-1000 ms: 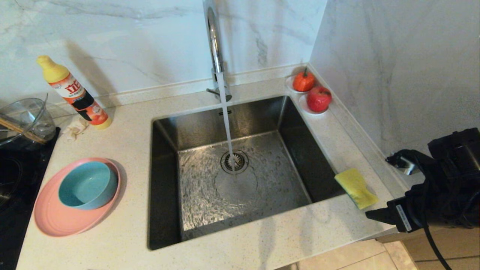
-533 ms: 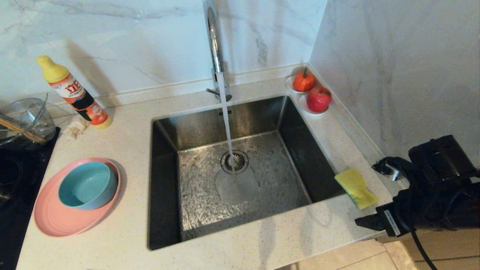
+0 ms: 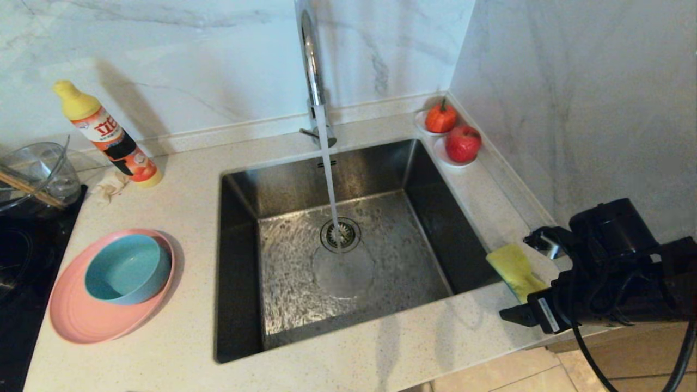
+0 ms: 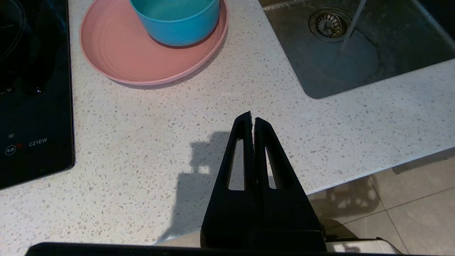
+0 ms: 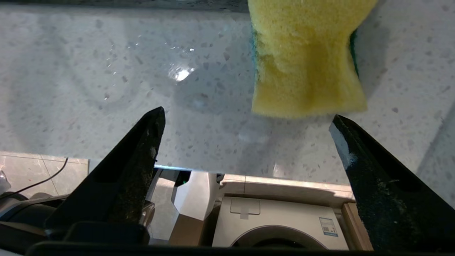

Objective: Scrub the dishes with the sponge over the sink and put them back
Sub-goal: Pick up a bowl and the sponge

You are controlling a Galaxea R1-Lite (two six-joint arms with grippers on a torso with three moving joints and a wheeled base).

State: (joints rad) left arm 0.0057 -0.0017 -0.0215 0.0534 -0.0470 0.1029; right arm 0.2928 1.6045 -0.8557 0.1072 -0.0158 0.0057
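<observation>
The yellow sponge [image 3: 512, 268] lies on the counter at the right rim of the sink [image 3: 283, 294], green layer down. My right gripper [image 3: 514, 277] hovers at its near end, open wide and empty. In the right wrist view the sponge [image 5: 307, 60] sits just beyond the gripper [image 5: 247, 115], nearer one fingertip [image 5: 343, 138]. The teal bowl [image 3: 128, 269] rests in the pink plate [image 3: 81, 321] left of the sink. My left gripper [image 4: 250, 117] is shut and empty over the front counter, with the plate [image 4: 117, 53] and bowl [image 4: 177, 21] ahead of it.
Water runs from the faucet [image 3: 311, 65] onto the drain [image 3: 340, 234]. A detergent bottle [image 3: 106, 133], glass bowl [image 3: 32, 174] and black cooktop [image 3: 22, 261] stand at the left. Saucers with red fruit [image 3: 463, 144] fill the back right corner. A marble wall [image 3: 572, 109] closes the right.
My right arm has moved left along the counter towards the sponge, and its jaws have spread wider. The left gripper, dishes and sponge have stayed put.
</observation>
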